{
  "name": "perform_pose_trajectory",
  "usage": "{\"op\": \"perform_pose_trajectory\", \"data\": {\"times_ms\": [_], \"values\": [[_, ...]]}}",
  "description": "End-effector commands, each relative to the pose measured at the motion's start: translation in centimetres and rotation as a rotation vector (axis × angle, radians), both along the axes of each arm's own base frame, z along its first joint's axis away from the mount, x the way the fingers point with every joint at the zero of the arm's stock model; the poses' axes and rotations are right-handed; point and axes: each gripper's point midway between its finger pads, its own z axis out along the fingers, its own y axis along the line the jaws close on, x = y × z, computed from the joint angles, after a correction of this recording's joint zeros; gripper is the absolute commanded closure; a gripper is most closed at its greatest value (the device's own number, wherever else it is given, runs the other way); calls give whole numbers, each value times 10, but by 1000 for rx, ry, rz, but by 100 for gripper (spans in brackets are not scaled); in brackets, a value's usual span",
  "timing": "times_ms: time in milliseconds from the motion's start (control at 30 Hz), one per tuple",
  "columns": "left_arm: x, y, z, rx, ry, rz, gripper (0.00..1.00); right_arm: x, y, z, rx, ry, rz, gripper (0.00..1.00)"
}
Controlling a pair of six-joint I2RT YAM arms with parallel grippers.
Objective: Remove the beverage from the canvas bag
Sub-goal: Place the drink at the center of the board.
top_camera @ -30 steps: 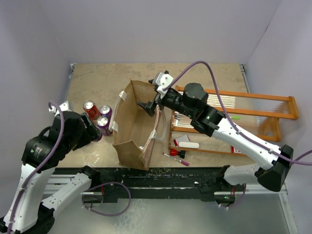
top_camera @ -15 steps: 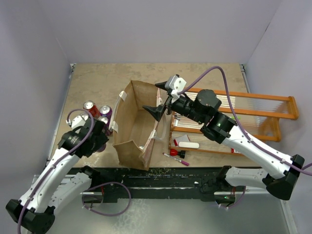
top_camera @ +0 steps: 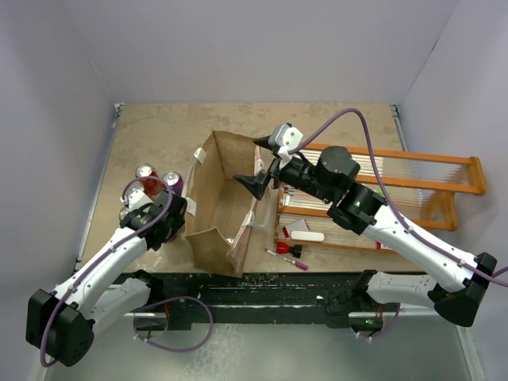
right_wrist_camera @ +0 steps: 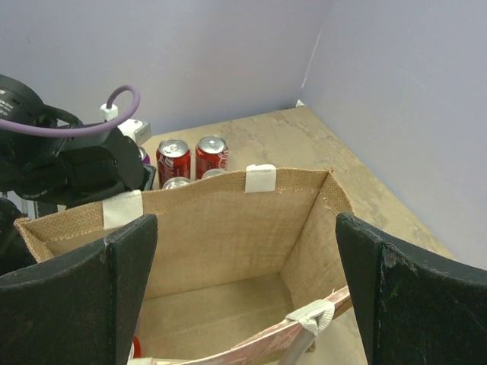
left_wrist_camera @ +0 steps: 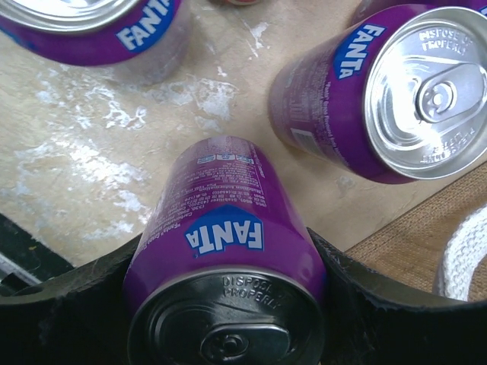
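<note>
The tan canvas bag (top_camera: pixel 208 238) stands open at the table's middle, with white handles (right_wrist_camera: pixel 260 178). A silver can top (top_camera: pixel 230 239) shows at its bottom near corner; in the right wrist view only a red sliver (right_wrist_camera: pixel 135 348) of it shows there. My left gripper (top_camera: pixel 163 213) is left of the bag, shut on a purple Fanta can (left_wrist_camera: pixel 228 228) with both fingers (left_wrist_camera: pixel 346 293) against its sides. My right gripper (top_camera: pixel 258 171) hangs open above the bag's right rim, its fingers (right_wrist_camera: pixel 129 289) spread wide over the bag's inside.
Three more purple Fanta cans (left_wrist_camera: pixel 388 91) (left_wrist_camera: pixel 84 30) and two red cans (right_wrist_camera: pixel 173 158) (right_wrist_camera: pixel 211 156) stand on the table left of the bag. An orange wooden rack (top_camera: pixel 413 155) lies right of the bag, with a marker (top_camera: pixel 290 258) and small items by it.
The left arm has stretched forward and brought its can down beside the other cans. The right gripper drew back from over the bag to its right rim, then held still.
</note>
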Motion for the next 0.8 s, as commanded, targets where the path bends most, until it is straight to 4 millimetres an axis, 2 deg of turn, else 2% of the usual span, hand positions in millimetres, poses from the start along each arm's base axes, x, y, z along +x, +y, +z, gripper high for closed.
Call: {"op": "perform_pose_trajectory", "data": {"times_ms": [0,167,367,433,567,767], "values": [[35,-3,10,-14,-158,35,100,2,-5,19,44,-25,-20,0],[46,-2,5,-1,-154,18,97,3,1,15,26,-12,-6,0],[37,4,-17,7,-43,39,90,1,10,5,-26,25,36,0],[35,4,-20,3,-28,40,79,-1,12,-2,-51,44,56,0],[28,2,-25,-15,-11,33,39,-8,20,-20,-97,76,114,0],[24,-6,-16,-71,-21,-1,3,-8,34,-39,-199,98,188,1]]}}
